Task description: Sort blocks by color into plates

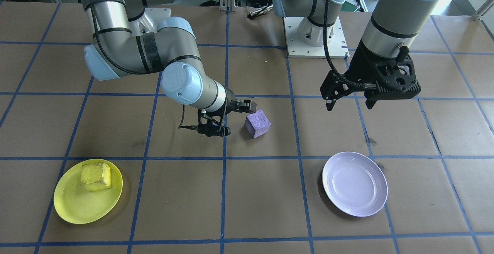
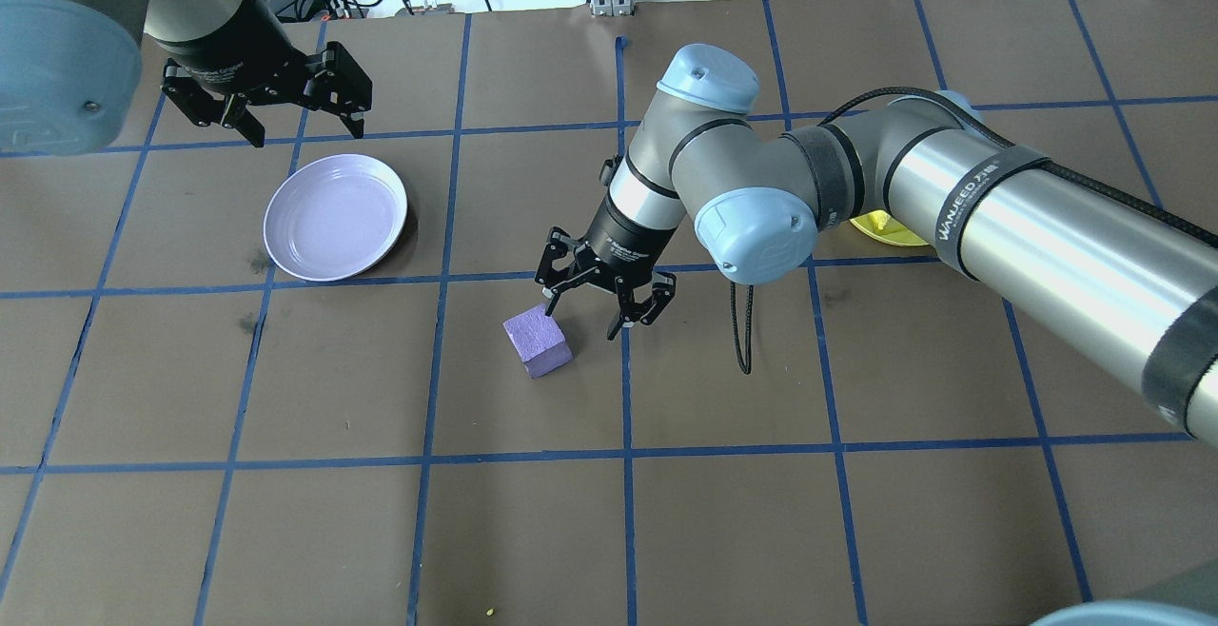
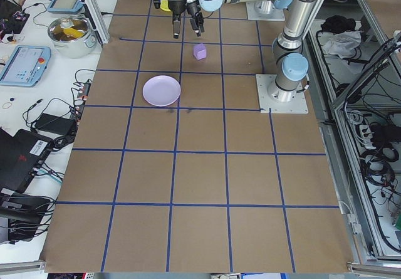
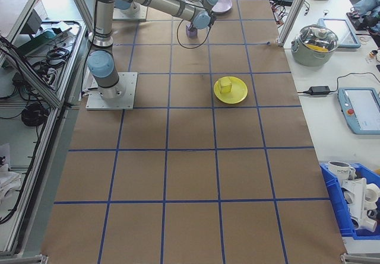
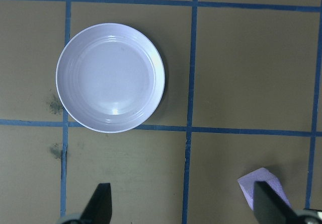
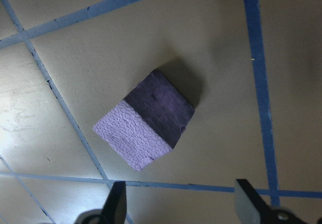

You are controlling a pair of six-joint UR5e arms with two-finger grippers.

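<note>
Purple block [image 1: 257,123]: rests on the brown counter [image 1: 185,200] near its middle, inside one blue-taped square, clear of both plates; its shaded side face reads dark in the right wrist view.

Yellow block [image 1: 95,175]: sits inside the yellow plate [image 1: 73,205], toward the rim. In the overhead view the right arm covers this plate except a thin yellow sliver, and the block is hidden there.

Lavender plate [image 1: 355,183]: lies flat on the counter, well apart from the purple block, nothing in it.

Right tool [image 2: 601,307]: fingers spread open, holding nothing, raised above the counter near the purple block; neither fingertip touches the block. In the front view the wrist hides only part of this tool.

Left tool [image 2: 297,124]: open wide and empty, raised above the counter near the lavender plate. Its wrist view shows only two dark fingertips, one cutting off the block's corner.
</note>
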